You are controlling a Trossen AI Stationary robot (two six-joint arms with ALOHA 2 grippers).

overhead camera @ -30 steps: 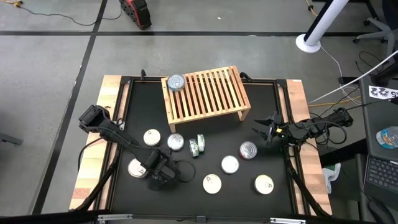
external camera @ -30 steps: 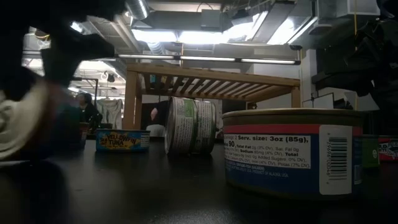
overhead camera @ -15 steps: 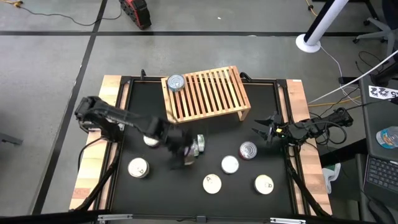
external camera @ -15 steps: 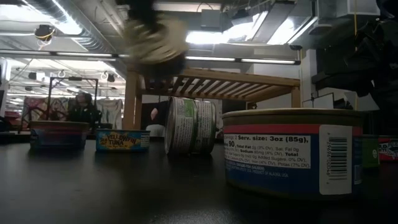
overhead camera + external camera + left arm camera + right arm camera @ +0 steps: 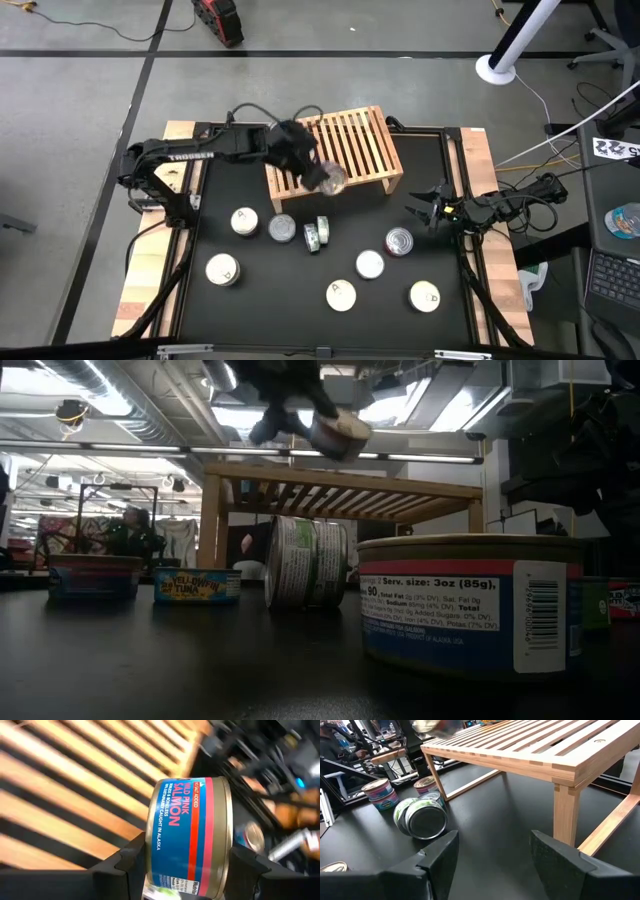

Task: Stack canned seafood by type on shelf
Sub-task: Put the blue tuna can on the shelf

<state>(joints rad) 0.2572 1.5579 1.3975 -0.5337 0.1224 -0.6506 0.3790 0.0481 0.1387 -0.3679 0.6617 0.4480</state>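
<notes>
My left gripper reaches from the table's left side and hangs over the near half of the light-wood slatted shelf, shut on a tin with a blue and red salmon label. In the low view that tin sits tilted above the shelf top. My right gripper waits open near the table's right edge, right of the shelf. Several tins stand flat on the black tabletop, among them a silver-lidded one and a red-sided one. Two green-labelled tins rest on their curved sides. My left gripper pinches the salmon tin between its two fingers, one finger against one flat end and the other against the opposite end's rim. It comes slanting down from the table's left. The tin is lifted clear above the slats, tilted on edge.
White-lidded tins sit along the near part of the table. The big tin close to the low camera blocks much of that view. Wooden rails border the tabletop's left and right sides.
My left gripper has risen from the near-left part of the table and swung toward the far side and right, carrying the tin up until it hangs over the shelf. The tin is lifted clear and has tipped.
</notes>
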